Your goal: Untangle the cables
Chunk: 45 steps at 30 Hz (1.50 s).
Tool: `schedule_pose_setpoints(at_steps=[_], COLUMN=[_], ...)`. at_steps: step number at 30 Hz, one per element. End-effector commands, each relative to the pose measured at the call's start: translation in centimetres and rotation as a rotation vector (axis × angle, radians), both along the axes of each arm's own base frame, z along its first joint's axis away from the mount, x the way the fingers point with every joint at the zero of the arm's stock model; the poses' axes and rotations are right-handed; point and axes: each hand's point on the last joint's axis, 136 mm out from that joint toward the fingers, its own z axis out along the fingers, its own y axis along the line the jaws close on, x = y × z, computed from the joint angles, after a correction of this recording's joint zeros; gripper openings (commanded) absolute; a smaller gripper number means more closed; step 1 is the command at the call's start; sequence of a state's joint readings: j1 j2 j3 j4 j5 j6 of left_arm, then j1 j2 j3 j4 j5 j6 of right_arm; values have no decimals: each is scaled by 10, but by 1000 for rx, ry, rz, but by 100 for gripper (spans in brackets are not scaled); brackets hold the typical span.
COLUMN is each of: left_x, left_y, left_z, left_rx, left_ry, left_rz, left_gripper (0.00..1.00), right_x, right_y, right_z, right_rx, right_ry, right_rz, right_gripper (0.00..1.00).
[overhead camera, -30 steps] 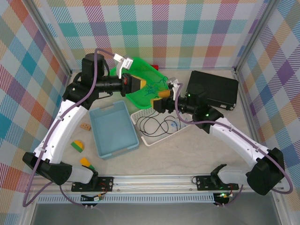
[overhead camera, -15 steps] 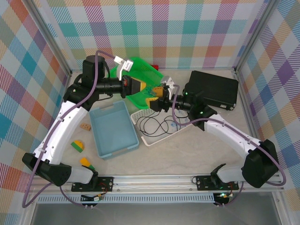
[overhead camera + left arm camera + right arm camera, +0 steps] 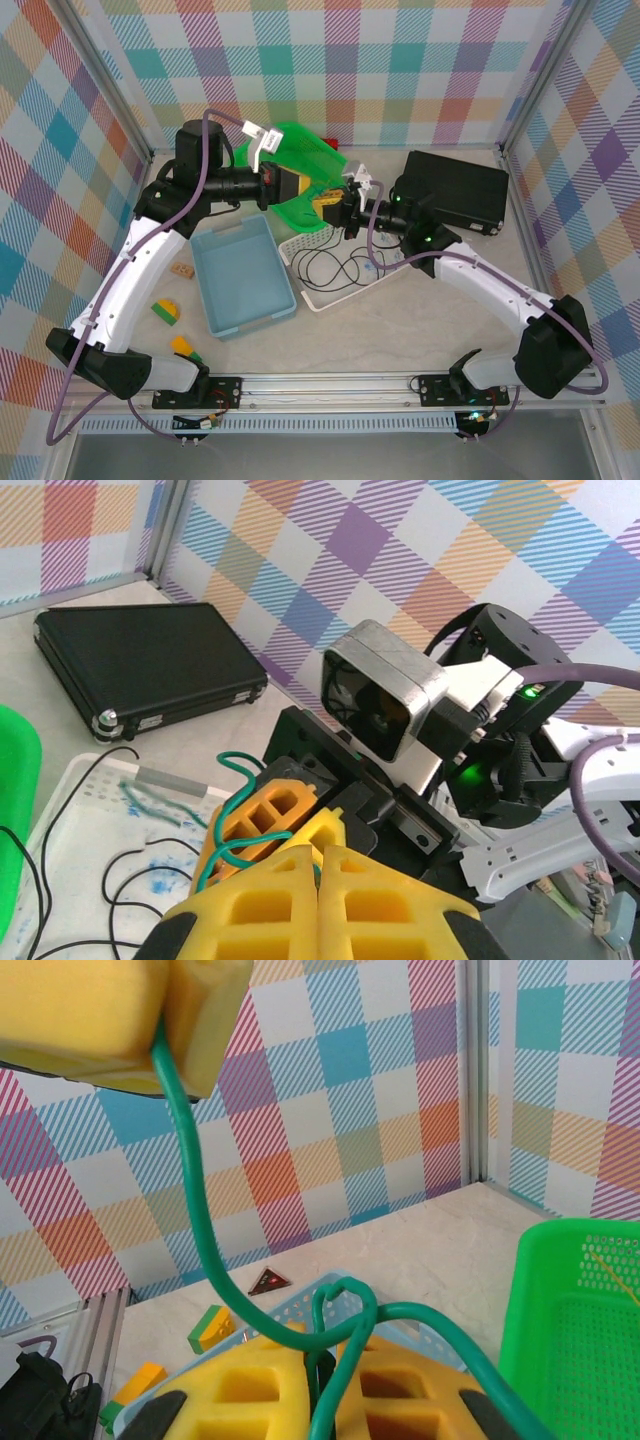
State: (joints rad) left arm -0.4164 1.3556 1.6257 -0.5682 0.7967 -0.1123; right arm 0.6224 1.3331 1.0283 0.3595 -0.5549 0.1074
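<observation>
Just toward 12 o'clock of the desk's (image 3: 400, 330) middle, the two arms meet nose to nose. The left tool (image 3: 165, 1005) is fully closed, its yellow pads pinching one end of the green cable (image 3: 195, 1220). From there the cable hangs down in a curve, makes a small loop and runs in between the fingers of the right tool (image 3: 318, 1400), which is also closed on it. The left wrist view shows the same strand curling over the right tool's orange and yellow fingers, right against the left tool's pads.

The black cable (image 3: 335, 268) lies in loose coils in the white tray (image 3: 303, 244), at 6 o'clock of the tools and apart from the green one. A black case (image 3: 455, 188) sits at 3 o'clock of the tools, a green basket (image 3: 295, 150) at 11 o'clock under the left wrist, and a blue bin (image 3: 245, 275) at 8 o'clock, just beside the tray.
</observation>
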Motion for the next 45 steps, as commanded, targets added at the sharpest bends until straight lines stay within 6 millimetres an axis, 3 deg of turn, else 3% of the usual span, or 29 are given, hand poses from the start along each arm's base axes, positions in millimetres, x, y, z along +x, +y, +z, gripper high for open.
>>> schedule_pose_setpoints(at_steps=[1,5,9,20,33,45], left_x=[5,15,19,24,42,55], left_y=[4,13,21,50,101,147], left_z=[9,4,9,9,-1,0], left_rx=[9,59,73,129,274,352], left_ry=[-48,-66,-96,-109,-103,-85], left_rz=[48,113,152,249,435,596], left_gripper=[0,0,0,0,0,0], right_x=[-16,-31,-40,-45,-8,22], right_y=[-10,-25,-44,-98,-194,-242], right_z=[21,19,6,0,-45,-69], right_rx=[35,22,-29,-26,-102,-125], right_ry=[-40,17,94,160,356,506], right_rz=[1,4,-20,-155,-544,-746], right_gripper=[0,0,0,0,0,0])
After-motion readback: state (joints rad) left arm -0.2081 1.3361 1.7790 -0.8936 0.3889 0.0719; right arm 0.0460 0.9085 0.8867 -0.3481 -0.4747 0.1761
